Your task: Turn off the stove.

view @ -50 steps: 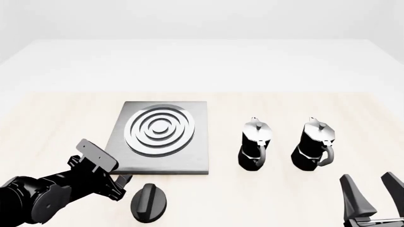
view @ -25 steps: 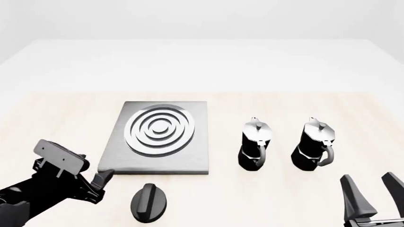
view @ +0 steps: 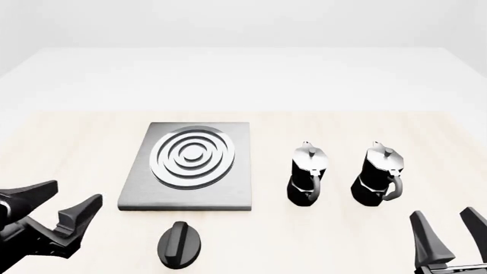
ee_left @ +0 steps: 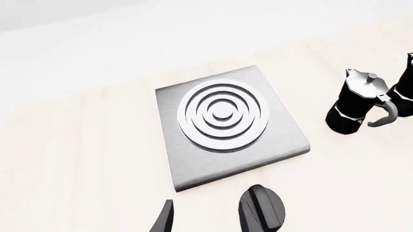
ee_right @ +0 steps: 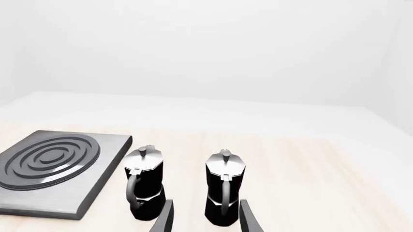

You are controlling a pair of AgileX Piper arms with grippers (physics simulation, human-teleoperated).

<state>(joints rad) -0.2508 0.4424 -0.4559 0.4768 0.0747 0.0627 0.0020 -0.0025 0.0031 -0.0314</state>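
Observation:
The stove is a flat grey slab (view: pixel 237 191) with silver rings, lying left of centre on the table. Its round black knob (view: pixel 180 245) with a raised bar lies apart, just in front of the slab. My left gripper (view: pixel 67 201) is open and empty at the lower left, left of the knob and not touching it. My right gripper (view: pixel 441 216) is open and empty at the lower right. The left wrist view shows the slab (ee_left: pixel 193 169), the knob (ee_left: pixel 261 211) and both fingertips (ee_left: pixel 165 218).
Two black-and-silver moka pots (view: pixel 307 181) (view: pixel 377 182) stand upright, right of the slab. In the right wrist view both pots (ee_right: pixel 143 182) (ee_right: pixel 223 183) stand just beyond my fingers (ee_right: pixel 164 218), with the slab (ee_right: pixel 96 193) beside them.
My left arm has drawn back to the left and toward the near edge, away from the knob. The knob, pots and right gripper have not moved.

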